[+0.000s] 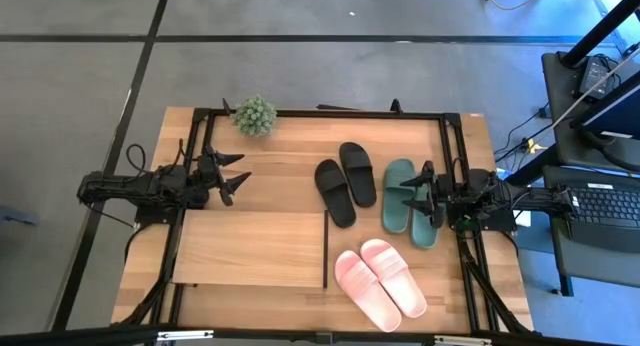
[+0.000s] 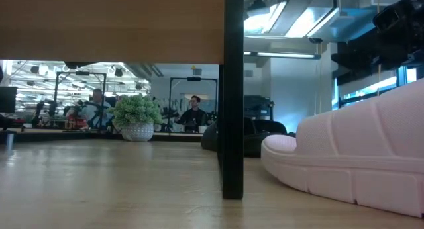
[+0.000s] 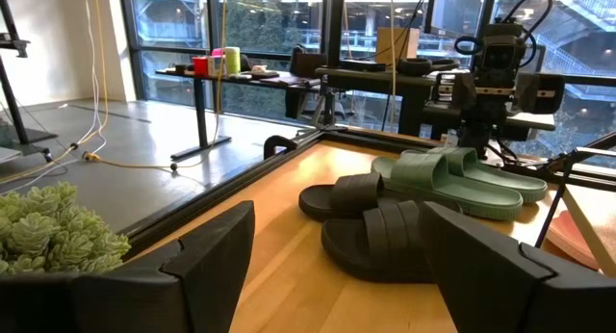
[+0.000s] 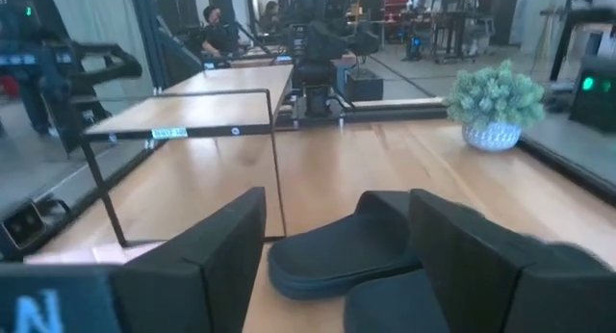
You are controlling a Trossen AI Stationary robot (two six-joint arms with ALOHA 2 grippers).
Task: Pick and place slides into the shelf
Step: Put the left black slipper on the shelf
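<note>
Right now the right hand (image 1: 428, 197) hangs well above the dark green slides (image 1: 405, 200) at the right side of the table (image 1: 290, 166), fingers parted and holding nothing. That pair lies directly beneath it, long axes running near to far, so I'd guess it goes first. The black slides (image 1: 345, 182) sit just left of the green ones, angled slightly, and the pink slides (image 1: 380, 282) lie nearer, by the front right. All three pairs are on the bare table; none is under the shelf (image 1: 250, 248), which stands at the near left, well left of the green pair. The left hand (image 1: 232, 176) waits beyond the shelf's far edge, spread wide and empty, close to a small potted plant (image 1: 254, 115).
</note>
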